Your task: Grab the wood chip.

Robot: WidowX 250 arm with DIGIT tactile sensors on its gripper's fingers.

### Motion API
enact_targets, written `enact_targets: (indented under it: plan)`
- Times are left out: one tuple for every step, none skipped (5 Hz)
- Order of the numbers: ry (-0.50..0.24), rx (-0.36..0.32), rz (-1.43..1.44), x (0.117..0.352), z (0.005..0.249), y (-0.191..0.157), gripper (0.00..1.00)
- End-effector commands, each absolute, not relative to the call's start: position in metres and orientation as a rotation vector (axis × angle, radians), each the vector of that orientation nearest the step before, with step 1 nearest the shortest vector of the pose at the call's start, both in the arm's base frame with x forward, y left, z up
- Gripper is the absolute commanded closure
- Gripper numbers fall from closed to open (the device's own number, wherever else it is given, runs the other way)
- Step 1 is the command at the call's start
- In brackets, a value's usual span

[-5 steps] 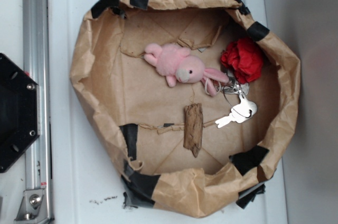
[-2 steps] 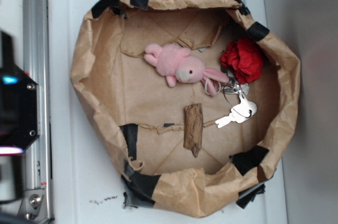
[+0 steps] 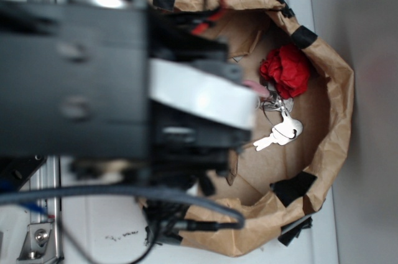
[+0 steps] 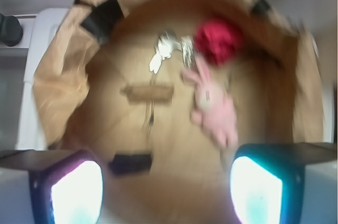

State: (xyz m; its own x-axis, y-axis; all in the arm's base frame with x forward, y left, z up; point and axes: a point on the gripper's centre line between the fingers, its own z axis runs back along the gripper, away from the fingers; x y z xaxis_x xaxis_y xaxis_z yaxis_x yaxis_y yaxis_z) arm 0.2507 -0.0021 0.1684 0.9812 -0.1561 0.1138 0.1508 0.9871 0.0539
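Wrist view puts the pincer (image 4: 166, 192) nearest of all: its two glowing fingertips (image 4: 76, 192) sit at the bottom corners, spread wide with nothing between them, high above the paper nest (image 4: 58, 92). Everything is blurred, so the arm looks to be swinging in; I'd call this the approach step, with the grab itself not yet begun.

Just beyond the fingertips a strip of black tape (image 4: 130, 163) lies on the nest's floor. Further in, left of centre, is the wood chip (image 4: 149, 93), lying flat and crosswise on the brown paper, apart from its neighbours. It reads as a small, longish brown sliver, a shade darker than the paper; the blur hides its grain and ends. To its right lies the pink bunny (image 4: 214, 105), and farther off the keys (image 4: 166, 49) and a red crumpled ball (image 4: 219, 40) near the far wall.

In the exterior view the arm's black bulk (image 3: 112, 83) covers most of the nest, leaving only a sliver of the chip showing below it; the keys and red ball stay visible to the right.

Next, I judge, the pincer must centre over the chip, drop with fingers straddling its narrow width, and close without snagging the loose paper beneath.
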Motion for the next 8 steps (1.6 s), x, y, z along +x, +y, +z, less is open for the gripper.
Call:
enact_targets:
  plan:
    - [-0.067,0.033,-0.611,0.273,0.137,-0.001,0.0]
    - [0.024,0.065,-0.773,0.274,0.104,-0.005,0.0]
    - [-0.02,0.118,-0.876,0.267,0.074,-0.013,0.0]
    - [-0.101,0.09,-0.916,0.259,0.059,-0.016,0.0]
    - [-0.142,0.075,-0.916,0.26,0.044,-0.015,0.0]
    - [-0.174,0.041,-0.924,0.271,0.039,-0.018,0.0]
    - [-0.173,0.064,-0.902,0.28,0.048,-0.017,0.0]
    - [-0.201,0.064,-0.879,0.284,0.07,-0.01,0.0]
